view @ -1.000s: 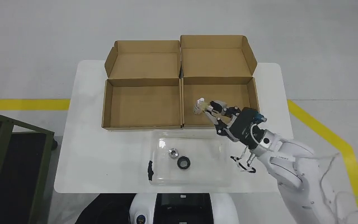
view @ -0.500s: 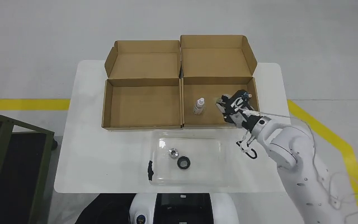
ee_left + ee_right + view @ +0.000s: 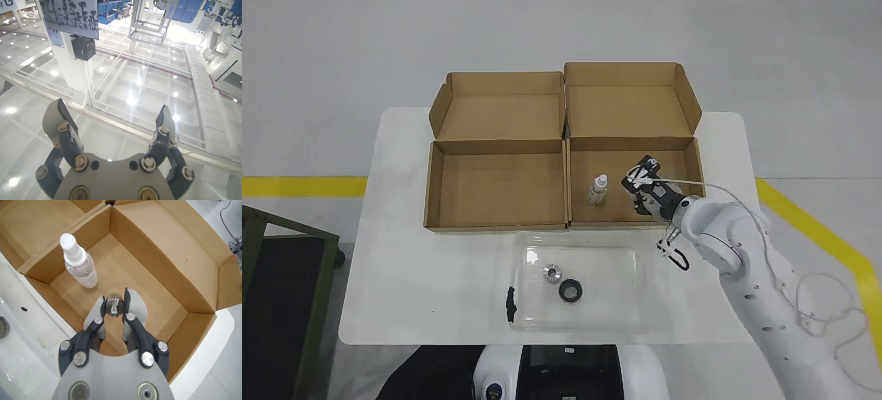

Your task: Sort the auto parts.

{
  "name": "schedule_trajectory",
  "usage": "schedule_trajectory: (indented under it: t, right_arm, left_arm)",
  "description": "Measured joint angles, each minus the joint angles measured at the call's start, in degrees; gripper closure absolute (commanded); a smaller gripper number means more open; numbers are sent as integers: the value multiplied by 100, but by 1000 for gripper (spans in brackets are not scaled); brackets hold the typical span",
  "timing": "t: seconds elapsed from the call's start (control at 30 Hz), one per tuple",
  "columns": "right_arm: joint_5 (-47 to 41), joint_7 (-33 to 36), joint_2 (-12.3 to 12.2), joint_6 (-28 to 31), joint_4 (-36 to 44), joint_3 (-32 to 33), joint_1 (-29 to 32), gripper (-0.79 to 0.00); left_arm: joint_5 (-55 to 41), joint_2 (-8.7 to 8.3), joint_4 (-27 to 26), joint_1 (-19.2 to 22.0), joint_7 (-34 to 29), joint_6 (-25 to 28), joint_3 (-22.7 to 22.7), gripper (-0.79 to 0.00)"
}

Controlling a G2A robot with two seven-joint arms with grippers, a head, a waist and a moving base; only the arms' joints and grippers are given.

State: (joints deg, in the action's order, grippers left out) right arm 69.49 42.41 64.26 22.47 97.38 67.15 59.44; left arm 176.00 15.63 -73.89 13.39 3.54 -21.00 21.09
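Steel bolt (image 3: 113, 308), clamped in right fingers (image 3: 136, 306), moved away from bottle (image 3: 80, 264); left fingers (image 3: 51, 118) wide.

The bottle (image 3: 597, 188) stands in the right box (image 3: 634, 163), behind the tray (image 3: 614, 292).

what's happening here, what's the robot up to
The robot is sorting parts from a clear tray into cardboard boxes. Its right gripper is shut on a small threaded metal part, held over the right-hand box, where a spray bottle stands upright. A metal piece and a black ring lie in the tray. The left gripper is open and empty, pointing up, away from the table.
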Motion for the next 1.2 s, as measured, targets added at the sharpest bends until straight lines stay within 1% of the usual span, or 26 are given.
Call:
schedule_trajectory:
  t: [0.2, 0.23, 0.27, 0.3, 0.37, 0.53, 0.67, 0.7, 0.77, 0.93, 1.17, 1.2]
  right_arm:
    - [-15, 175, 68, -28, -442, -294, -288, 0]
    - [-29, 201, 82, -32, -520, -345, -339, -12]
    - [-43, 214, 92, -33, -578, -382, -377, -80]
    - [-45, 226, 102, -38, -632, -415, -414, -114]
    - [-52, 237, 122, -62, -730, -477, -482, -135]
    - [-86, 268, 157, -71, -885, -591, -576, -228]
    - [-106, 287, 192, -96, -993, -687, -683, -308]
    - [-108, 290, 200, -102, -1015, -707, -705, -348]
    - [-108, 290, 215, -120, -1043, -743, -748, -366]
    - [-57, 194, 204, -183, -797, -662, -676, -376]
    - [68, 138, 89, -110, 89, -212, -196, -391]
    - [74, 131, 73, -74, 222, -158, -116, -416]
  left_arm:
    - [0, 0, 0, 0, 0, 0, 0, -785]
    - [0, 0, 0, 0, 0, 0, 0, -785]
    - [0, 0, 0, 0, 0, 0, 0, -785]
    - [0, 0, 0, 0, 0, 0, 0, -785]
    - [0, 0, 0, 0, 0, 0, 0, -785]
    - [0, 0, 0, 0, 0, 0, 0, -785]
    - [0, 0, 0, 0, 0, 0, 0, -785]
    - [0, 0, 0, 0, 0, 0, 0, -785]
    - [0, 0, 0, 0, 0, 0, 0, -785]
    - [0, 0, 0, 0, 0, 0, 0, -785]
    - [0, 0, 0, 0, 0, 0, 0, -785]
    - [0, 0, 0, 0, 0, 0, 0, -785]
